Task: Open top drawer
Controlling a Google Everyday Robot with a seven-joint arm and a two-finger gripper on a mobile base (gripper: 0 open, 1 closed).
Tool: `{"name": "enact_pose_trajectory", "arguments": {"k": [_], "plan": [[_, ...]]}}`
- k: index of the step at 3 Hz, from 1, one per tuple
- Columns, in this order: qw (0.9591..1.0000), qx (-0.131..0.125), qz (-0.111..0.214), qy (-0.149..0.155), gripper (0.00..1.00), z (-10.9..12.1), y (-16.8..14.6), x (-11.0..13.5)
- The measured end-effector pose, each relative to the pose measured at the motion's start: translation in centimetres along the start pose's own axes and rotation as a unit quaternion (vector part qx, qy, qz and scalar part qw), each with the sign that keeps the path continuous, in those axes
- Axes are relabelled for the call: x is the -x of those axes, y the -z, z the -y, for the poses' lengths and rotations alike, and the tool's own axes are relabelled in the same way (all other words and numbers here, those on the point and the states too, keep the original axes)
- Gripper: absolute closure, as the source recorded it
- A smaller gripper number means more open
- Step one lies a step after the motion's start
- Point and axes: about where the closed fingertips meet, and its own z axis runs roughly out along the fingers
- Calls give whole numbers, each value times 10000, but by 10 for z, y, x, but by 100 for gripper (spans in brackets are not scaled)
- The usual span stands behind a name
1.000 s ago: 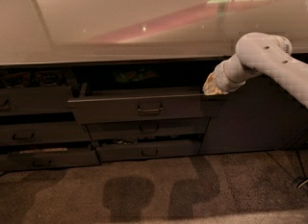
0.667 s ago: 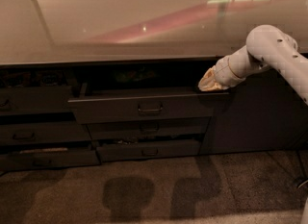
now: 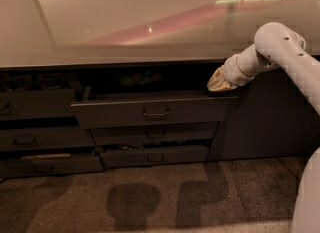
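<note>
A: Lower drawers sit further back. The top drawer juts partway out above them, its handle untouched.
B: The gripper is at its top right corner, off-centre. It's closed.
A: Risk: a pull from that corner racks the drawer, or contact slips off the edge.
B: Lifting could also clip the worktop lip.

The top drawer, a wide dark grey-brown front with 1 small central bail handle, stands partly out and level, its box open above. The gripper rests at its upper right corner.
</note>
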Motion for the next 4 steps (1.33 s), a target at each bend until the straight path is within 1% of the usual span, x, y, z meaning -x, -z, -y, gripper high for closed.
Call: {"name": "enact_pose_trajectory", "arguments": {"k": [1, 2, 3, 4], "plan": [[9997, 143, -97, -154, 100, -4, -15, -11], [9990, 279, -117, -322, 100, -9, -29, -23], [9990, 279, -117, -321, 100, -9, -29, -23], [9992, 282, -79, -259, 100, -29, -30, -16]]}}
